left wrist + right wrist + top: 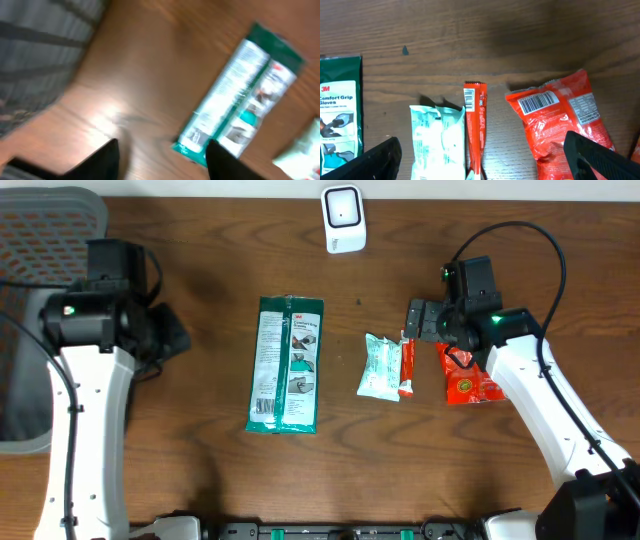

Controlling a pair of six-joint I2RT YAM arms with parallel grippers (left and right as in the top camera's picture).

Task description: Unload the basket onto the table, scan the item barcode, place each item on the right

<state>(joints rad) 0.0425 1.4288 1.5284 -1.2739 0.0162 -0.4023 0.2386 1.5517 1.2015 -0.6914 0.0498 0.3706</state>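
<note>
Left gripper [162, 144]: jaws apart, nothing between them, hovering over the brown wooden table [220, 270] at mid-left of the overhead frame, well clear of the items. Right gripper [481, 139]: jaws spread wide, empty, above the two small packets.

- Flat green-and-white plastic glove pack [287, 363]: lies flat at centre of the overhead frame. Its long axis runs top to bottom with a slight tilt, and the printed header end points to the frame top. That end faces the small white scanner box [343, 218] at top centre.
- Pale teal crinkled packet [381, 366]: right of the glove pack, long axis also top to bottom.
- Thin red bar wrapper [407, 368]: parallel to the teal packet and against its right edge.
- Glossy red snack bag [468, 380]: right of the bar wrapper, tilted. Its black-and-white barcode [538, 101] faces up near the upper end in the right wrist view.

Hard to make out:
- Left wrist view is motion-blurred, and the glove pack print is unreadable there.
- Overhead, the right arm covers part of the snack bag.
- Right wrist view cuts the glove pack at the left edge and the packets at the bottom.
- Grey plastic basket [40, 230] is cropped at upper left.
</note>
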